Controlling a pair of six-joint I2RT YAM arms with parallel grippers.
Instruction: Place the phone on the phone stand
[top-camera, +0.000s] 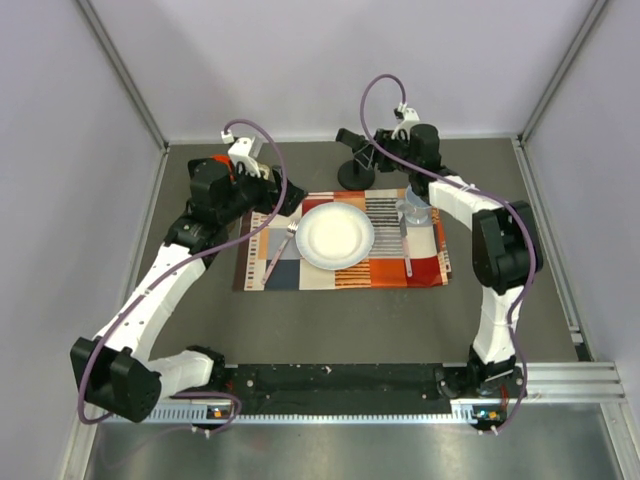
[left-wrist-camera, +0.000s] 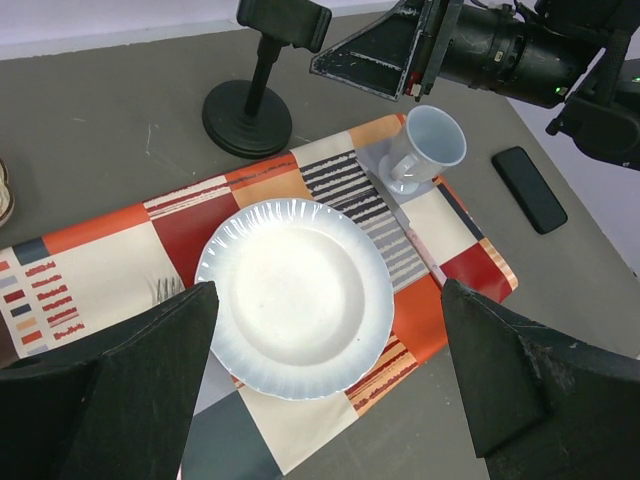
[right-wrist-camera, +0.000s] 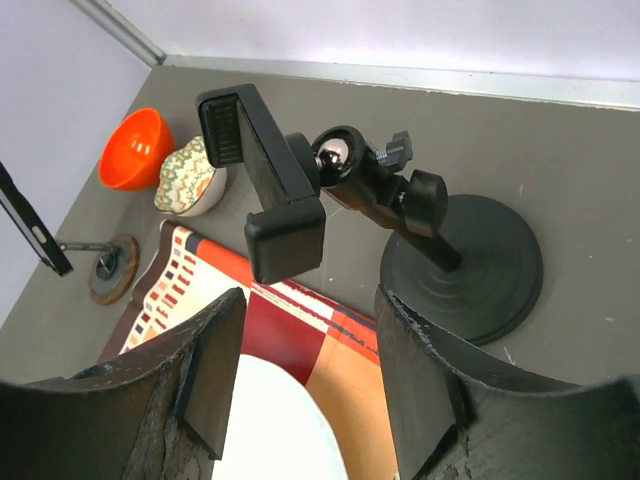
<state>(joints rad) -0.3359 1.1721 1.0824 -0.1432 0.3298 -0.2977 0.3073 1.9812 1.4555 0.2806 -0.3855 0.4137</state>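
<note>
Now phone (left-wrist-camera: 530, 188) flat nr mat (left-wrist-camera: 100, 255)

Plate (top-camera: 337, 235) at centre of mat (top-camera: 300, 275); fork (top-camera: 280, 252) on its L, knife (top-camera: 405, 245) and mug (top-camera: 415, 210) on its R. Clamp stand (top-camera: 357, 160) behind mat. Phone (left-wrist-camera: 530, 188) on table (left-wrist-camera: 100, 110), R of mat. Brown-disc stand (right-wrist-camera: 110, 268) far L, bowls (right-wrist-camera: 190, 175) seemingly behind it.

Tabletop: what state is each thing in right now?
Flat black smartphone: lying flat on table, unheld.
Grey-plate stand on brown disc: empty.
Black round-based clamp post: upright, clamp empty.
Pale blue mug: upright, empty.
White round plate: empty.
Left gripper: open, empty.
Right gripper: jaws apart, empty.
</note>
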